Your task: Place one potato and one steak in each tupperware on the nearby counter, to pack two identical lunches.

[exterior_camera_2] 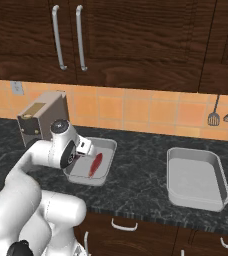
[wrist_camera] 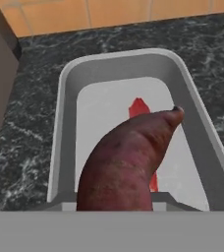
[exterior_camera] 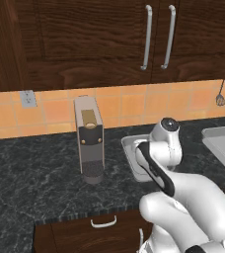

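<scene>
While the arm reaches out over the dark speckled desk (exterior_camera_2: 136, 165), its claw (exterior_camera_2: 84, 147) hangs just above the nearer tupperware (exterior_camera_2: 106, 148), clamped on a potato (wrist_camera: 126, 165). The hand view looks along that potato: a long reddish-brown tuber with a tapered tip, pointing away from the claw and out over the tray's floor. The claw's own finger tips show on either side of it, and the grip is read from the potato sitting fixed right at the camera.

Directly beneath the claw, on the pale floor of that tupperware, lies a red steak (exterior_camera_2: 95, 164); in the hand view only its far point and a sliver beside the potato can be seen. Whether the potato touches the steak or the tray cannot be told.

Off to the claw's right, well apart across bare stone, sits the second tupperware (exterior_camera_2: 172, 156), with nothing visible inside it. To the claw's left, close beside the tray under it, stands a boxy grey coffee machine (exterior_camera: 89, 138). Beyond the claw runs an orange tiled wall (exterior_camera_2: 151, 112), with dark wood cabinets (exterior_camera_2: 136, 40) above it.
</scene>
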